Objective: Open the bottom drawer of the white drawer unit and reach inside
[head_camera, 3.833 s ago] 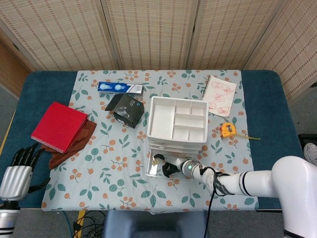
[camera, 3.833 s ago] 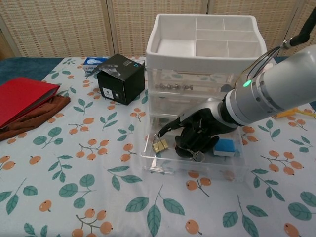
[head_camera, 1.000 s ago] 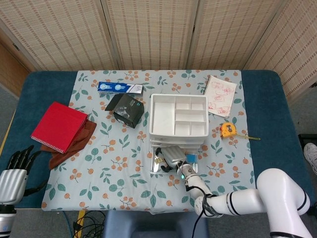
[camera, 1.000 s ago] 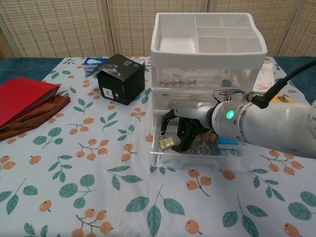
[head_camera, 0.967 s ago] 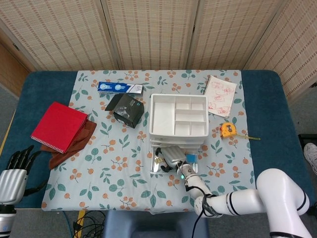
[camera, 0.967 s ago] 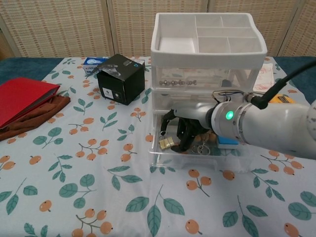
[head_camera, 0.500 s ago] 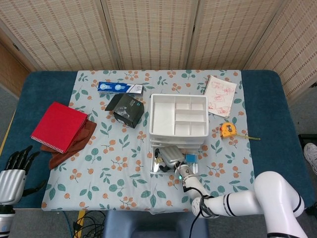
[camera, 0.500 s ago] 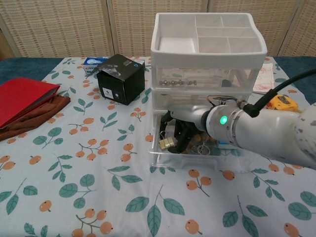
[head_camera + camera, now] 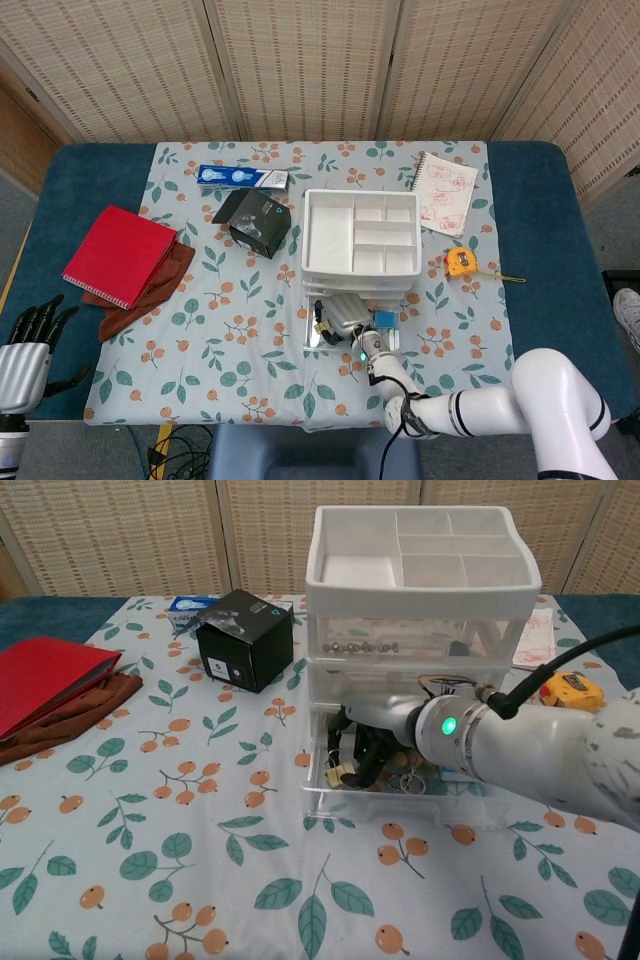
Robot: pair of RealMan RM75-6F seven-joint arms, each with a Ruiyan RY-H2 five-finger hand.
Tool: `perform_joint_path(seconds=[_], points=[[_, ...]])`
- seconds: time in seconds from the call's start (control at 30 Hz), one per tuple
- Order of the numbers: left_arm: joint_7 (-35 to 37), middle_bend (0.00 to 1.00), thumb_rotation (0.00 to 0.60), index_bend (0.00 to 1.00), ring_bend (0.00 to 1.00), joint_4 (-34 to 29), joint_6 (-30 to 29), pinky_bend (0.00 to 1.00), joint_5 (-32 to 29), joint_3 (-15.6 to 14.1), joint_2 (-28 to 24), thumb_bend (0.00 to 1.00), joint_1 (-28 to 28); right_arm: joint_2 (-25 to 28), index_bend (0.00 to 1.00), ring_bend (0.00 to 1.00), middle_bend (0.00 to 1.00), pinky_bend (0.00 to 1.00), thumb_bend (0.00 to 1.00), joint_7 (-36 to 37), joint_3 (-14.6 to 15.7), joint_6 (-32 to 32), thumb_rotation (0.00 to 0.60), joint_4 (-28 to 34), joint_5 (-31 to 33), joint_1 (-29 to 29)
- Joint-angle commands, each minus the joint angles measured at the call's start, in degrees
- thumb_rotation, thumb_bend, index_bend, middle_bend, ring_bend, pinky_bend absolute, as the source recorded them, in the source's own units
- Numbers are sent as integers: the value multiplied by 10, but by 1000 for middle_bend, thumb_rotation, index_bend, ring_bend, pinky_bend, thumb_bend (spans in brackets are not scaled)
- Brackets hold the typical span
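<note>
The bottom drawer (image 9: 400, 798) of the white drawer unit (image 9: 420, 590) stands pulled out toward the robot, so the opening looks done and the reaching step appears to be in hand. The right hand (image 9: 365, 742) is inside it, dark fingers (image 9: 372, 758) curled downward among small items; whether they hold anything cannot be told through the clear plastic. Just left of the fingers lies a small pale brass-coloured piece (image 9: 343, 773), to their right a bit of metal hardware (image 9: 410, 778), and further right a blue block (image 9: 384, 318). The next move would probably call for settling the fingers on the drawer floor without catching the drawer above. The drawer is transparent, shallow and straight-walled, set under the unit's white compartment tray. Well away to the left, at the table edge, the left hand (image 9: 28, 343) hangs with fingers spread, holding nothing.
</note>
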State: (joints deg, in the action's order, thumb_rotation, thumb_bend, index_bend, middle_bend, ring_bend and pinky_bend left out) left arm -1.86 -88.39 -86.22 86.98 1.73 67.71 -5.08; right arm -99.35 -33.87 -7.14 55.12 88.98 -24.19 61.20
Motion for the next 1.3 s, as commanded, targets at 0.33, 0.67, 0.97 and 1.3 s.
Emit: perform_joint_path(seconds=[0.33,0.67,0.97,1.3], points=[[1,58,600,157,79,2,1,77,-2,0,0,176,1,-6,475,1000,907,1000,548,-4,-10,-7,600,-11,-4,-6],[2,58,600,157,79,4,2,77,-3,0,1,176,2,-11,541,1000,913,1000,564,-5,-16,-9,600,-16,-13,-12],[4,58,600,157,79,6,2,77,-4,1,3,176,2,-14,581,1000,921,1000,573,0,-22,-13,600,-18,-26,-16],[1,58,600,157,79,4,4,77,-4,2,2,176,1,3,613,1000,930,1000,615,10,-23,-9,600,7,-58,-28]])
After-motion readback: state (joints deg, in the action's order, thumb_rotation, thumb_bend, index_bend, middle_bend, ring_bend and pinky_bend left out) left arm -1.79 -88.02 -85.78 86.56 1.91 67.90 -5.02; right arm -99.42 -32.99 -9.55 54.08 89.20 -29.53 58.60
